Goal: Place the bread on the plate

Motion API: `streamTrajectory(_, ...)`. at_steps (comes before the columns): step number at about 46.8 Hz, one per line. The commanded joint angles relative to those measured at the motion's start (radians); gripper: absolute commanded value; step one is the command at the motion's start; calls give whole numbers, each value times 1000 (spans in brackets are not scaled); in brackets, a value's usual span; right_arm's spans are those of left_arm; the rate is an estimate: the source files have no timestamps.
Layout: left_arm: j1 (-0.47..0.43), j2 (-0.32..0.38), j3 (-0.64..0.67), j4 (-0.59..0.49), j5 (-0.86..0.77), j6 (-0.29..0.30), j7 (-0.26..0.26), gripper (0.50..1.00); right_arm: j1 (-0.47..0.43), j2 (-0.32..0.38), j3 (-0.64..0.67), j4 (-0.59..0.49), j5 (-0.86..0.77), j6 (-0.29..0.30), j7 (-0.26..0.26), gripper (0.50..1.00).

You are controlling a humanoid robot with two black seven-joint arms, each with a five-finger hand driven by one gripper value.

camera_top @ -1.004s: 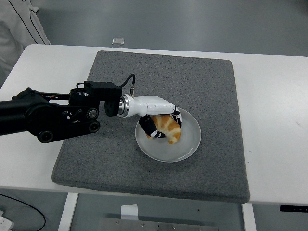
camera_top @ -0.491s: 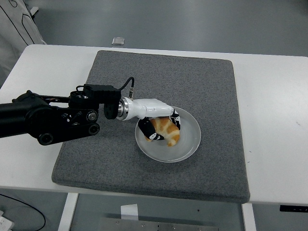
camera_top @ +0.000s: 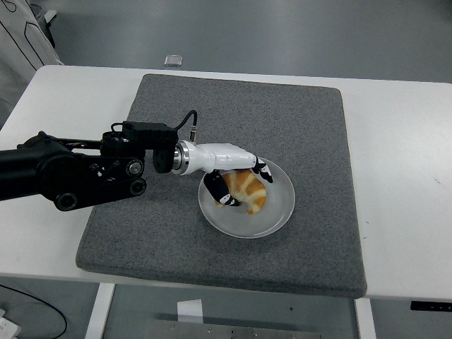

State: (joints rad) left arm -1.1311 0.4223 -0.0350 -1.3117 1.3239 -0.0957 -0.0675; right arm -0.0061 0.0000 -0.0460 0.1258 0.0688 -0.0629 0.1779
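- The left hand [camera_top: 236, 180] has its fingers [camera_top: 214, 185] opened around the bread [camera_top: 247, 188].
- The plate [camera_top: 275, 212] lies directly beneath those fingers, on the mat [camera_top: 296, 120].

A mat [camera_top: 233, 127] lies across the middle of the worktop [camera_top: 402, 141]. On the mat's lower centre sits the plate [camera_top: 280, 212], with the bread [camera_top: 249, 189] in it. The left robot hand [camera_top: 236, 180] reaches in from the left of the frame, over the plate's left part, around the bread.
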Motion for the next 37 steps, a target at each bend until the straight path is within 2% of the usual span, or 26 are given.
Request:
streamTrajectory(1,-7,4,-3,-3,-31,-7,2,971,0,0,0,0,-1,0,0,932)
streamTrajectory(4,-10,7,-6,-11,-60,-12,0,994,0,0,0,0,-1,0,0,932)
streamTrajectory(22,-42,110,-154,-38,-271,-105,12,996,0,0,0,0,0,0,0,932)
streamTrajectory(37,-42,184,-237,-38,-454,-107,12,996,0,0,0,0,-1,0,0,932)
